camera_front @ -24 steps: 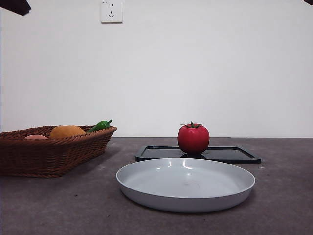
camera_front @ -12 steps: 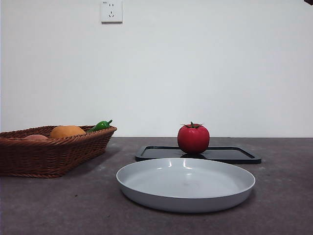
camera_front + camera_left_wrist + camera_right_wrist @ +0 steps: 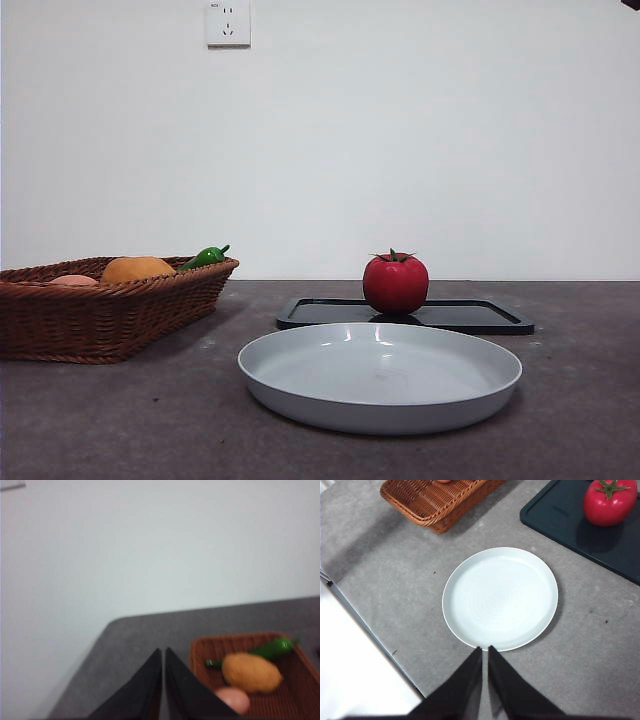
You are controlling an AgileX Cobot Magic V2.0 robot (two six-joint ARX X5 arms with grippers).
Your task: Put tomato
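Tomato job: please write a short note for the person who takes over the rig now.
Left pincer: jaws shut, empty, raised near the wicker basket.
Right pincer: jaws shut, empty, above the table's near edge, looking down on the white plate.
The tomato stands upright on the black tray, behind the plate; neither pincer touches it.
Done: tomato put on the black tray.
Left: nothing but drawing the arms back.
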